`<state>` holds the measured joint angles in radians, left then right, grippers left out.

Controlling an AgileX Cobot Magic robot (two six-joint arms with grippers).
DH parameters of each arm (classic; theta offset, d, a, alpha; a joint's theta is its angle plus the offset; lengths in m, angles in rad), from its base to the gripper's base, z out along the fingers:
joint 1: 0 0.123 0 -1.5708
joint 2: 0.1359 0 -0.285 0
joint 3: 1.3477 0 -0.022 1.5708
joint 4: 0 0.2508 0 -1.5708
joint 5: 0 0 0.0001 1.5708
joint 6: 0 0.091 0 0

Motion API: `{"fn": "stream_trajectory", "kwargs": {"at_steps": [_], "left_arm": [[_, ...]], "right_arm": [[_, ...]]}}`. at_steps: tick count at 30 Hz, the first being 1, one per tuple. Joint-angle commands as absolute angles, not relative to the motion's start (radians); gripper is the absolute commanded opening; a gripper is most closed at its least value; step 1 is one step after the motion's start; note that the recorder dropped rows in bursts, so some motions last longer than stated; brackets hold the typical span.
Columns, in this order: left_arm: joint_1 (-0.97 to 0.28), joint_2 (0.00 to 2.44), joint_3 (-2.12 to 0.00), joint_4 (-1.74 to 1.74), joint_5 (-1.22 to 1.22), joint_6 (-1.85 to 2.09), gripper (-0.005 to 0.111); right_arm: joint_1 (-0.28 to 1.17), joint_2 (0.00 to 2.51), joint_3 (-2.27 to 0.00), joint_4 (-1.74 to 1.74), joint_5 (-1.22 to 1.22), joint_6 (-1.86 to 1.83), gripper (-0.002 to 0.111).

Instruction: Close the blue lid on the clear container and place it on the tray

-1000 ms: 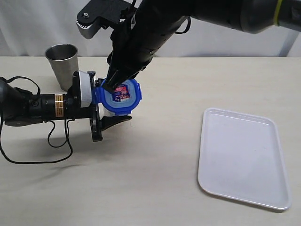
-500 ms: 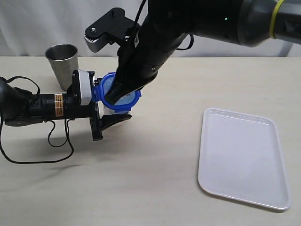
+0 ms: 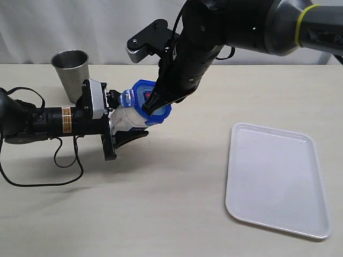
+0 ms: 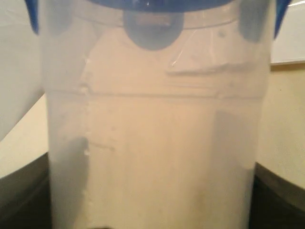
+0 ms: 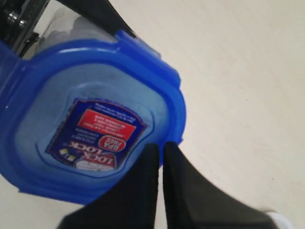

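Observation:
My left gripper (image 3: 120, 119) lies low over the table and is shut on the clear container (image 3: 131, 115), which it holds on its side with the mouth tilted up to the right. The container (image 4: 152, 133) fills the left wrist view between the dark jaws. The blue lid (image 3: 146, 96) sits over the container's mouth, sticker face outward. My right gripper (image 3: 152, 110) comes down from above, shut, with its fingertips against the lid's rim. In the right wrist view the shut gripper (image 5: 159, 150) touches the lid (image 5: 95, 124) beside its sticker. The tray (image 3: 276, 176) lies at the right.
A grey steel cup (image 3: 71, 72) stands at the back left, just behind my left arm. A black cable (image 3: 64, 160) loops on the table under that arm. The tray's white edge (image 4: 288, 43) shows past the container in the left wrist view.
My right gripper has shut and swung to the right. The lid has gone from facing the camera to sitting over the container's mouth, which now tilts up.

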<state>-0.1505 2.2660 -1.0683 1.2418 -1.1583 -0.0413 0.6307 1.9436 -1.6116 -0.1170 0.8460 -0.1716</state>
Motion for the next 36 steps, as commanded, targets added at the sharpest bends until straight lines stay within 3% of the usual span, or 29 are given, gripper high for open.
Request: {"fn": "stream_trajectory", "kwargs": {"at_steps": [1, 22, 30, 36], "left_arm": [[-0.151, 2.252, -1.072, 1.218, -1.221, -0.053, 0.000], [-0.151, 2.252, -1.072, 1.191, -1.147, -0.211, 0.000], [-0.151, 2.252, -1.072, 1.185, -1.107, -0.207, 0.000], [-0.151, 2.252, -1.072, 1.183, -1.104, -0.207, 0.000]], "right_arm": [[0.626, 1.949, -1.608, -0.116, 0.836, -0.171, 0.005], [0.626, 1.966, -1.653, -0.113, 0.810, -0.137, 0.005], [0.626, 1.912, -1.653, -0.065, 0.736, -0.135, 0.039], [0.626, 1.917, -1.653, 0.108, 0.734, -0.152, 0.041]]}}
